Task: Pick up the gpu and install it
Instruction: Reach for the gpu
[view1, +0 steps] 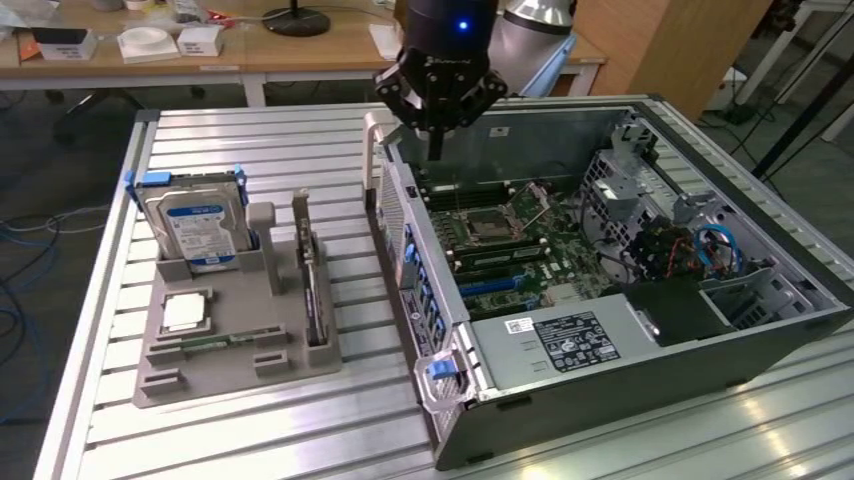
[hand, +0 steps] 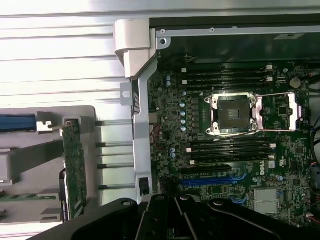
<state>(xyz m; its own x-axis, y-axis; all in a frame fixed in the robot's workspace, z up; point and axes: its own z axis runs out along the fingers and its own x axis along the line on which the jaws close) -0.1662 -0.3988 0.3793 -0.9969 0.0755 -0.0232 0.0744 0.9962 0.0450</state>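
The bench is carrying an open computer case and, toward the exterior view's left, a gray holder. The claw is hovering above the case wall nearest that holder, pressed together, gripping nothing. A hard drive is standing in the holder; the gpu is standing on edge in the slot beside it.

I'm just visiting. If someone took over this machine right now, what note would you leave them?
Tool: shut, empty, hovering above the open computer case, at the side facing the holder.
Gpu: standing on edge in the grey holder beside the case, untouched.
Done: nothing that shows.
Left: gpu not yet picked up, not yet installed.
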